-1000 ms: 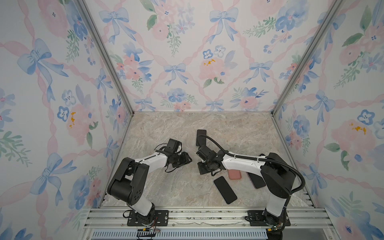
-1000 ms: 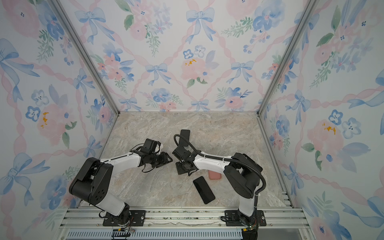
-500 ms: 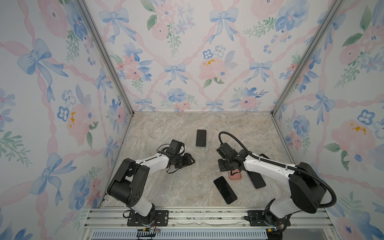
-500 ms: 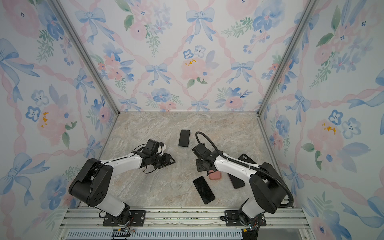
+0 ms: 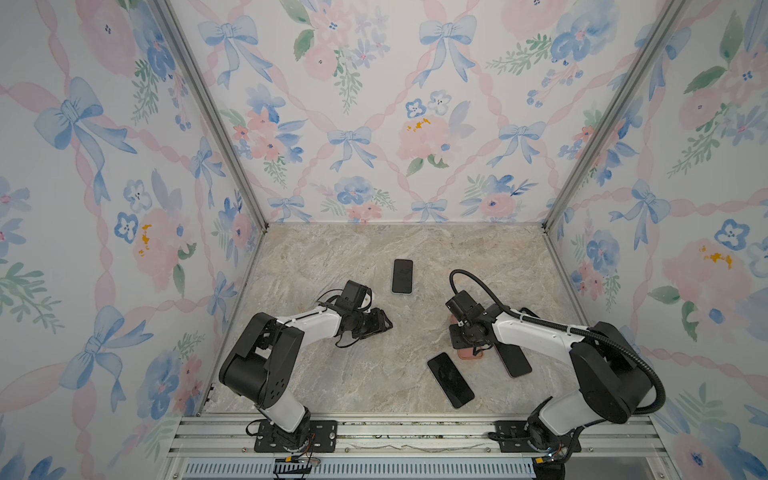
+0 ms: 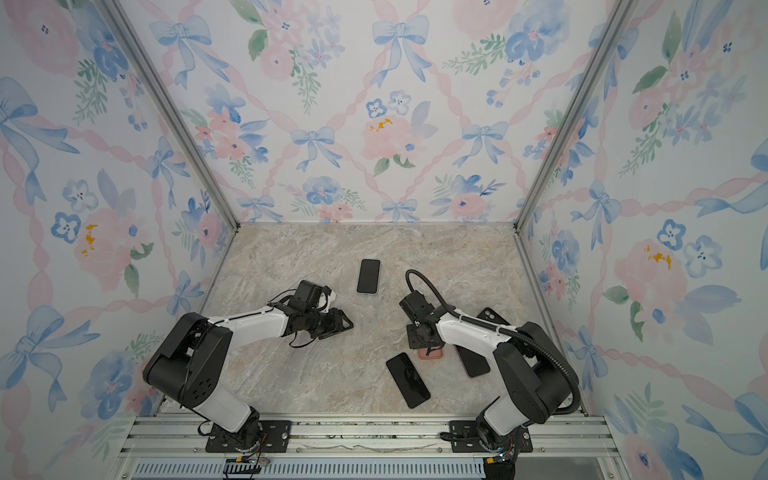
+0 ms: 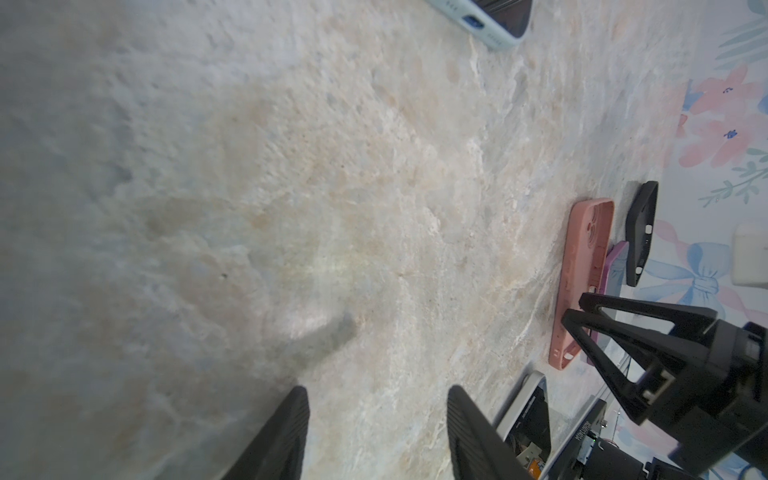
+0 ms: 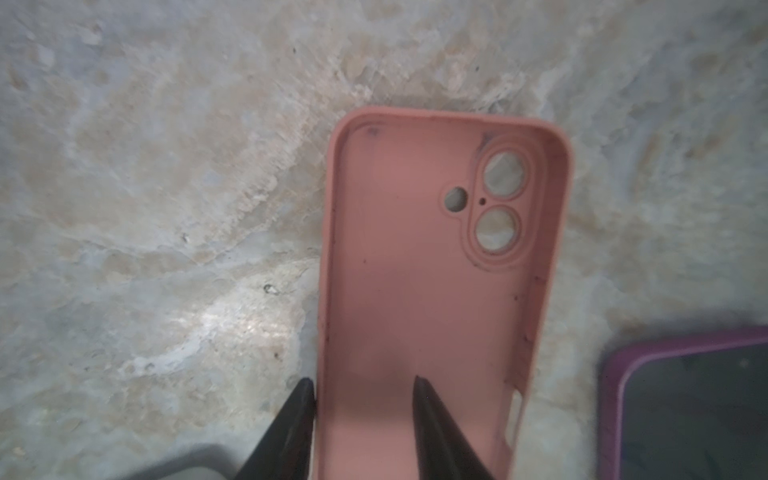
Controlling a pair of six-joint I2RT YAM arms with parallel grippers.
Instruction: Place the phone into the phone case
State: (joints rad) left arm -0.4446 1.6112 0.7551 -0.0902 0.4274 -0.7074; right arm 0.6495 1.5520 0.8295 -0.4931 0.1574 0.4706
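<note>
An empty pink phone case [image 8: 415, 270] lies open side up on the marble table, mostly hidden under my right arm in both top views [image 5: 471, 353]. My right gripper [image 8: 362, 380] is open and low over it, one finger outside the case's long side wall, the other inside. A bare black phone [image 5: 451, 380] lies screen up just in front of the case, touched by neither gripper. Left of centre, my left gripper [image 7: 378, 390] stands open over bare table with nothing between its fingers; it also shows in a top view [image 5: 384, 324].
A phone in a pale blue case [image 5: 402, 276] lies at the back centre. Beside the pink case on the right lies a phone in a purple case [image 8: 685, 407], with an empty black case [image 6: 492, 316] behind it near the right wall.
My right arm has swung from the centre, near the left gripper, to the right over the pink case, and its jaws have opened. The left arm has barely moved.
</note>
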